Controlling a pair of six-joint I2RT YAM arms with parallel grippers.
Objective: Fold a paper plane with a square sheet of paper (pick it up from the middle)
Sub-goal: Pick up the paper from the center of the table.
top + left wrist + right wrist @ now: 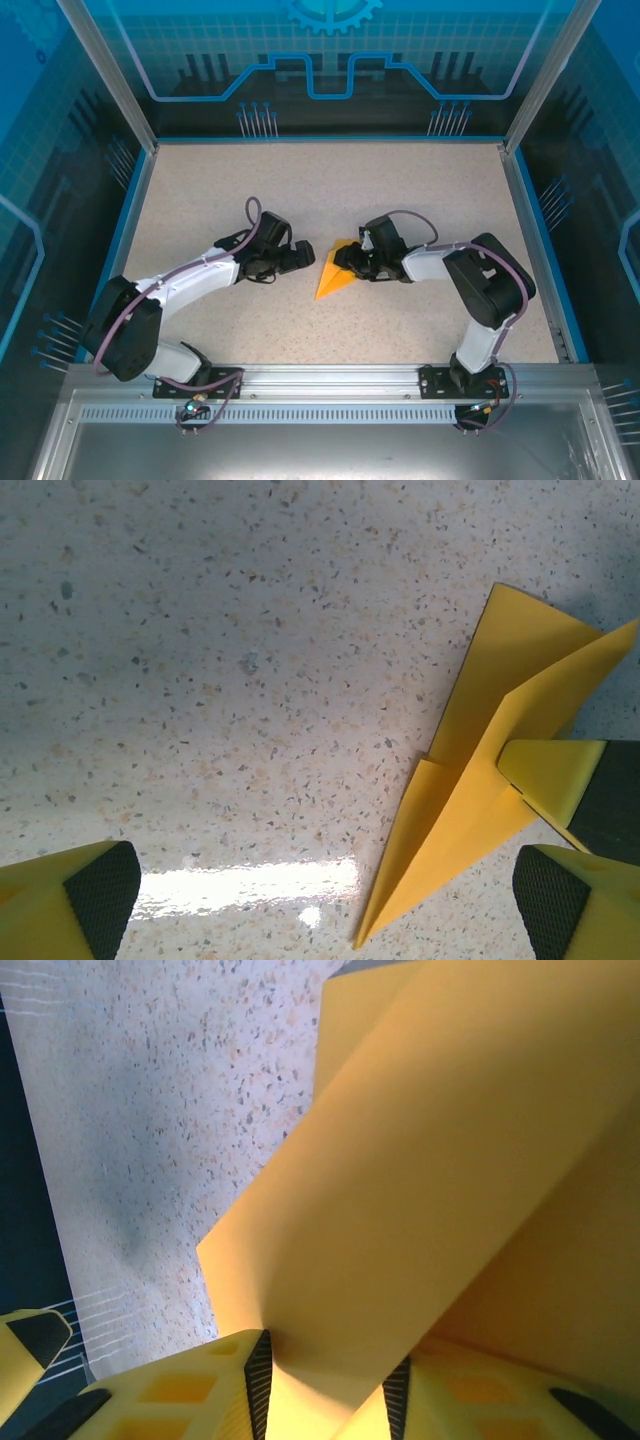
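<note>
The paper plane (332,275) is an orange-yellow pointed dart lying on the speckled table between the two grippers, its tip toward the near edge. In the left wrist view the paper plane (470,810) lies to the right, with a raised creased flap. My left gripper (300,258) sits just left of it, open wide with nothing between its fingers (95,890). My right gripper (352,262) is at the plane's wide rear end. Its jaws press on a folded layer of the paper plane (420,1160) from both sides, and the paper bulges between the pads (258,1370).
The speckled table (300,190) is bordered by a blue rim and transparent walls. An aluminium rail (330,380) with the arm bases runs along the near edge. One of the right gripper's fingers (550,775) rests on the plane close to my left gripper's right finger.
</note>
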